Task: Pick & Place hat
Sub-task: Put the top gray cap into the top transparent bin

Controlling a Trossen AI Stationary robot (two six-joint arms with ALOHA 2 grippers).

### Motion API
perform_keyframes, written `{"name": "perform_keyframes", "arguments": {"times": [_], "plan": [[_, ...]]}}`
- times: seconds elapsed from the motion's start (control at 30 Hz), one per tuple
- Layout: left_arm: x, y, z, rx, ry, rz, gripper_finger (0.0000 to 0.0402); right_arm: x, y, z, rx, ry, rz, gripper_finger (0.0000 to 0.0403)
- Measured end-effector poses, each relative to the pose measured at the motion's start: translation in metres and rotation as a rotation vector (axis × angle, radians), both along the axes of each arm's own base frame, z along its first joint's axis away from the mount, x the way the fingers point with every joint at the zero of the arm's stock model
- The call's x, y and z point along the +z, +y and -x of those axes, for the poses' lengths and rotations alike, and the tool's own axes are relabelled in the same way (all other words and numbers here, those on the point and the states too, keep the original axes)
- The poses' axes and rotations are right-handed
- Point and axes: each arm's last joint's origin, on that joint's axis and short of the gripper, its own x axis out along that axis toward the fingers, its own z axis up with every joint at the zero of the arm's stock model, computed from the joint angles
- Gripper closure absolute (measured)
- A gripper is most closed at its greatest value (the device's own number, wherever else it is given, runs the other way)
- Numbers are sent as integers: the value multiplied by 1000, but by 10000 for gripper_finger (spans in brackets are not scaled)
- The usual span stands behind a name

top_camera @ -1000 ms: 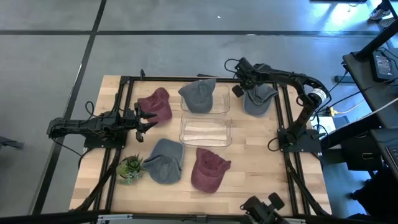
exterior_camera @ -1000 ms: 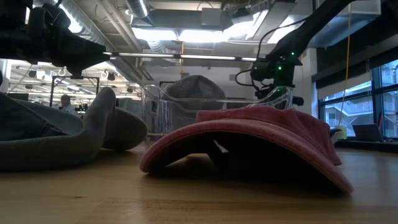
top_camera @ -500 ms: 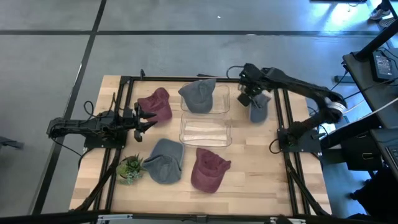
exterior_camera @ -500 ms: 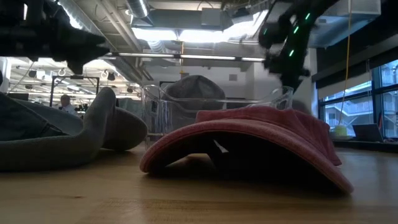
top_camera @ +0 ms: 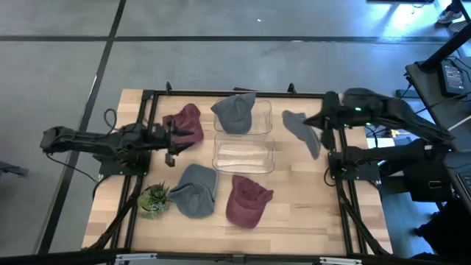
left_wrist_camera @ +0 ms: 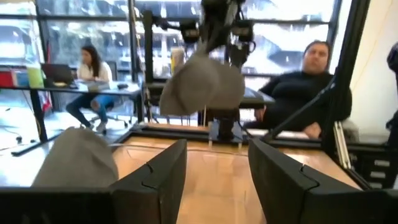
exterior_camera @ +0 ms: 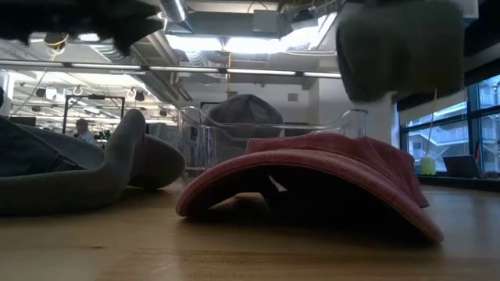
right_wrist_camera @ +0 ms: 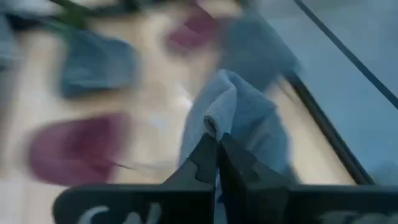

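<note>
My right gripper [top_camera: 321, 121] is shut on a grey hat [top_camera: 300, 129] and carries it in the air over the table's right side, to the right of the clear bin [top_camera: 243, 158]. The low view shows that hat [exterior_camera: 398, 47] high up, and the left wrist view shows it [left_wrist_camera: 200, 87] hanging. My left gripper [top_camera: 176, 138] is open and level beside a maroon hat [top_camera: 188, 121] at the table's left, touching nothing. Another grey hat [top_camera: 235, 114] lies over the bin's far end. A third grey hat [top_camera: 195, 190] and a second maroon hat [top_camera: 246, 200] lie on the near part of the table. My right gripper [right_wrist_camera: 217, 146] pinches the grey hat by a bunched fold of its cloth [right_wrist_camera: 214, 118] between the two fingers. The fingers come slanting down from the table's right. The hat is lifted clear of the table and hangs slack below and beyond the fingers.
A small potted plant [top_camera: 154, 200] stands at the near left corner. Black frame rails [top_camera: 335, 169] run along the table's sides. People sit beyond the table's right edge in the left wrist view. Bare wood [top_camera: 302, 184] lies near the bin's right side.
My right gripper has taken the grey hat from the table's far right corner, raised it and swung it toward the near side. The hat, flat on the table before, now hangs clear in the air. My left arm has risen a little.
</note>
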Motion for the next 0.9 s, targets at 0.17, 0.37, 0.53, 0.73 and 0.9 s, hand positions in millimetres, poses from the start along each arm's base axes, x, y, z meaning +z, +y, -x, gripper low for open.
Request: {"name": "perform_keyframes", "arguments": {"times": [0.17, 0.37, 0.53, 0.73, 0.9], "plan": [[29, -1, -47, -65, 89, -69, 233, 18, 18, -5, 326, -211, 5, 399], [41, -3, -103, -139, 128, -185, 233, 26, 35, -30, 676, -350, -38, 399], [44, -9, -142, -254, 149, -255, 233, 23, 47, -53, 780, -357, -67, 399], [46, -25, -165, -393, 149, -283, 233, 11, 61, -75, 843, -293, -103, 399], [42, -33, -172, -422, 161, -277, 233, 4, 69, -88, 871, -273, -110, 399]]}}
